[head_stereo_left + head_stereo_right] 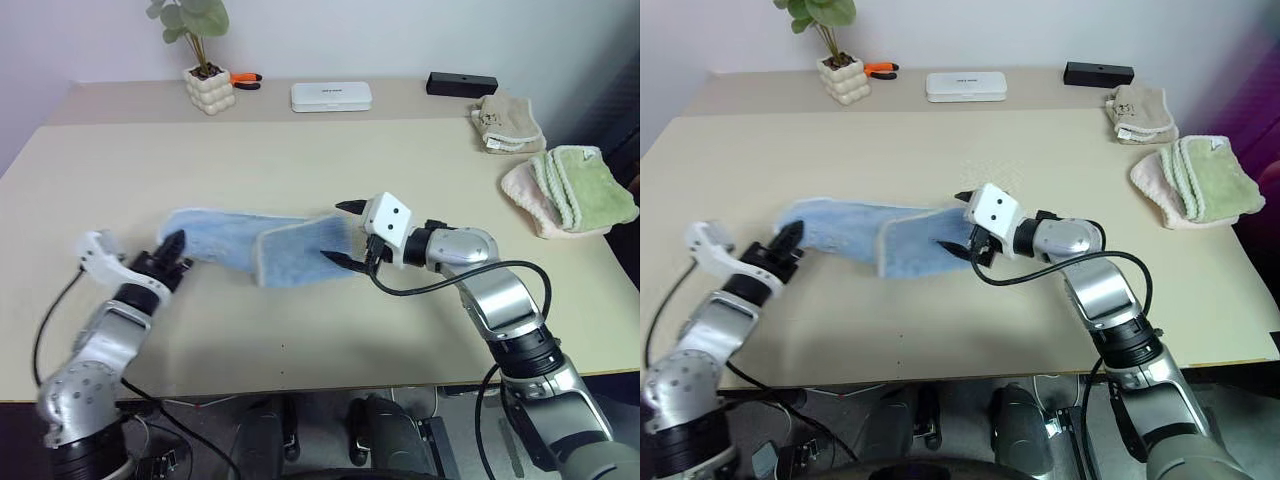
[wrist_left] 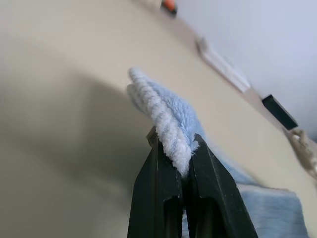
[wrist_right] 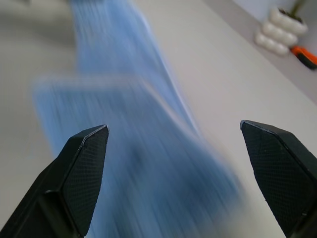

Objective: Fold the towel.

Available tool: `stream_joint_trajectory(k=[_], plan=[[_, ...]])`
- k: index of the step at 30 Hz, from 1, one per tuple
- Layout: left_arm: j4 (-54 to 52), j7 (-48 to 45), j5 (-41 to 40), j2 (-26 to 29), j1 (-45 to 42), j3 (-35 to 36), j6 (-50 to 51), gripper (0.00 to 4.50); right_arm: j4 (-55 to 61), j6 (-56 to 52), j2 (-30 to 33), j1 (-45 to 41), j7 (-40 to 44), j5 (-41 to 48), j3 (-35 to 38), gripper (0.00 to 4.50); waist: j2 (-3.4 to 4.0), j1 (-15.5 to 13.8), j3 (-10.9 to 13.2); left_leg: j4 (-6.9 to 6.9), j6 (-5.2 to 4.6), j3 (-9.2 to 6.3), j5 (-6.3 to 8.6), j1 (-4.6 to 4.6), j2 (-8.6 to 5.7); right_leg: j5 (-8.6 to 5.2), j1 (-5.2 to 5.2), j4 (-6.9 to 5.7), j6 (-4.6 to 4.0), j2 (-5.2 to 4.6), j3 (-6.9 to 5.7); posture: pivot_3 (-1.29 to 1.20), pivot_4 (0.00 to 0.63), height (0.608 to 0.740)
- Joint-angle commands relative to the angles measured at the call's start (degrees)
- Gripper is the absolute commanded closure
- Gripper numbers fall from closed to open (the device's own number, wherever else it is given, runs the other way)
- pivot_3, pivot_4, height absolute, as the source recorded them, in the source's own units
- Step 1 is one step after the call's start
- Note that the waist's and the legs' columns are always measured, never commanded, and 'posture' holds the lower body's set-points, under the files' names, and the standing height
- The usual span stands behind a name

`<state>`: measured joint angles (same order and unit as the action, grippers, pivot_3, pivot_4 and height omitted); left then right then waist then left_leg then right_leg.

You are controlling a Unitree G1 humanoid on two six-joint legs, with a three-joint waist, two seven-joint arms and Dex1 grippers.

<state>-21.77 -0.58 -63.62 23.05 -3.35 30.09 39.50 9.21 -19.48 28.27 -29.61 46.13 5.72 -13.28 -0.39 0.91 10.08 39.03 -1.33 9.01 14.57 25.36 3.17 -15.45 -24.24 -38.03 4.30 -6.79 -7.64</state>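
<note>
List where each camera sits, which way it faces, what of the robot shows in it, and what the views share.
Left eye view: on the head, looking forward and down over the table; both arms show, left gripper shut on the towel, right gripper open.
Right eye view: the head's other eye, same scene, both arms.
Left wrist view: along its two fingers, clamped on the towel's edge.
Right wrist view: along its spread fingers, over the towel.
Shared: all four show the towel; the plant pot appears in the eye views and the right wrist view.

Evenly, softly lit from above; faint shadows beneath the towel [image 1: 290, 250] (streaked with motion blur in the right wrist view); the left gripper blurred in the eye views, the left wrist view soft beyond its fingertips, no glare.
</note>
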Motion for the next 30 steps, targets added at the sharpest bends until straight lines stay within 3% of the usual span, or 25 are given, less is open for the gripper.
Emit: stream_joint_trajectory(k=[1, 4, 7, 12, 19, 26, 29, 30], plan=[[-4.5, -6.9, 2.0, 6.4, -1.9, -1.4, -0.4, 4.45, 0.6, 1.2, 0.5, 0.1, -0.8, -0.5, 1.6, 0.13, -0.01, -0.2, 0.0, 0.0, 0.0, 0.01, 0.0, 0.01, -0.01, 0.0, -0.01, 0.01, 0.0, 0.0, 0.0, 0.0, 0.15, 0.74], [-5.6, -12.5, 4.6, 10.5, -3.2, -6.2, 0.1, 4.45, -0.8, 1.7, 0.4, 0.1, -1.5, -0.9, 1.7, 0.13, -0.01, -0.2, 0.0, -0.01, 0.0, 0.01, 0.01, 0.01, -0.06, 0.0, 0.0, 0.03, 0.0, -0.03, 0.03, 0.0, 0.15, 0.74], [-8.1, -25.7, 13.4, 17.4, -9.4, -23.2, 0.8, 4.45, -3.4, 2.6, 0.0, 0.3, -3.1, -2.4, 1.4, 0.13, -0.04, -0.6, 0.0, -0.02, 0.0, 0.01, 0.0, 0.03, -0.12, 0.0, 0.0, 0.03, 0.01, -0.03, -0.03, 0.0, 0.15, 0.74], [0.1, -32.3, 27.9, 17.3, -15.9, -40.0, -2.1, 4.45, -4.1, 3.1, -0.6, 0.6, -4.2, -3.1, 1.5, 0.13, 0.0, 0.4, 0.0, -0.1, 0.01, 0.18, 0.01, 0.03, -0.21, 0.0, -0.11, 0.07, 0.01, 0.0, 0.16, 0.0, 0.15, 0.74], [7.0, -34.1, 32.0, 11.4, -17.8, -43.0, 0.1, 4.45, -2.9, 2.3, 0.4, 2.3, -5.7, -3.8, 2.7, 0.13, -0.01, -0.1, 0.0, -0.27, 0.31, 0.11, -0.2, 0.0, -0.01, -0.02, -0.22, -0.02, 0.0, 0.24, 0.14, 0.0, 0.15, 0.74], [4.8, -33.8, 30.1, 9.1, -16.0, -36.5, 1.2, 1.16, -2.0, 1.8, 1.0, 2.7, -5.9, -3.7, 3.0, 0.13, -0.02, -0.1, 0.0, -0.18, 0.23, 0.11, -0.16, 0.01, 0.1, -0.01, -0.19, -0.03, 0.0, 0.18, 0.15, 0.0, 0.15, 0.74], [0.2, -33.5, 23.6, 9.5, -13.7, -26.2, 1.8, 1.16, -1.9, 1.2, 1.1, 1.7, -5.1, -2.6, 4.0, 0.13, -0.03, 0.3, 0.0, -0.17, 0.23, 0.11, -0.16, 0.01, 0.12, -0.01, -0.19, -0.04, 0.0, 0.18, 0.15, 0.0, 0.15, 0.74], [-1.4, -33.8, 21.2, 10.4, -12.6, -22.6, 2.5, 1.12, -1.9, 0.7, 1.1, 1.1, -4.9, -1.9, 4.5, 0.39, -0.04, 0.3, 0.1, -0.17, 0.23, 0.11, -0.16, 0.01, 0.16, -0.01, -0.2, -0.05, 0.0, 0.2, 0.16, 0.0, 0.15, 0.74]])
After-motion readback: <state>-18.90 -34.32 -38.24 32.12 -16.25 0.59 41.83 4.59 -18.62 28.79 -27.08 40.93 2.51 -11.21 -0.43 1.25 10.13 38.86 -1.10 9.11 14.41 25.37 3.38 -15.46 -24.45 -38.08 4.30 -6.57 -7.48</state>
